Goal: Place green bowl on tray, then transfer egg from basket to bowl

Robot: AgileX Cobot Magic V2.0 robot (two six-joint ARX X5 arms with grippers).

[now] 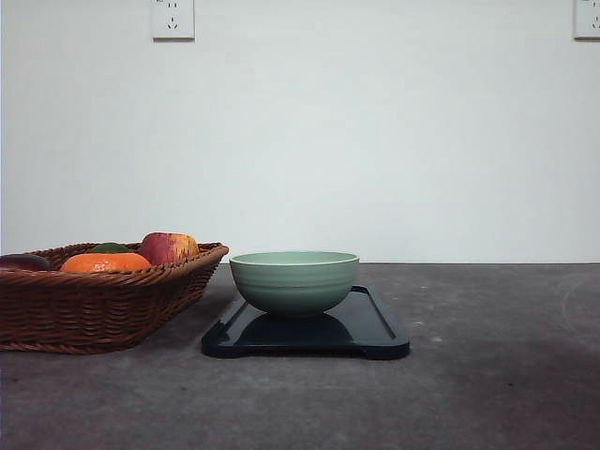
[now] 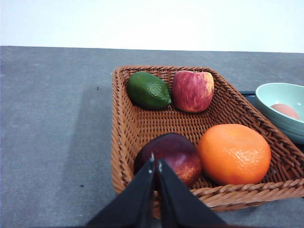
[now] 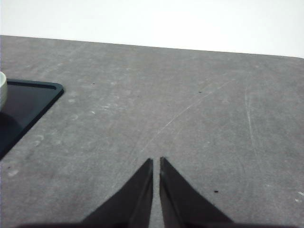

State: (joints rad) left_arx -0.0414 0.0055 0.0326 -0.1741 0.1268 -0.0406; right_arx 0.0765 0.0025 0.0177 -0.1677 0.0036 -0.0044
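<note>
Left of the tray, the wicker basket holds fruit. On the tray sits the green bowl, pale, ribbed, the reddish-brown egg already inside. Smooth, light and likely fragile: cradle its sides gently. Left gripper and right gripper are both pinched closed, empty.

The basket runs off the front view's left edge, and the green bowl is wholly in frame, hiding the egg.

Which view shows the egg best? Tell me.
The left wrist view: it looks down into the green bowl, where the egg lies. In the front view the bowl's wall hides it.
</note>
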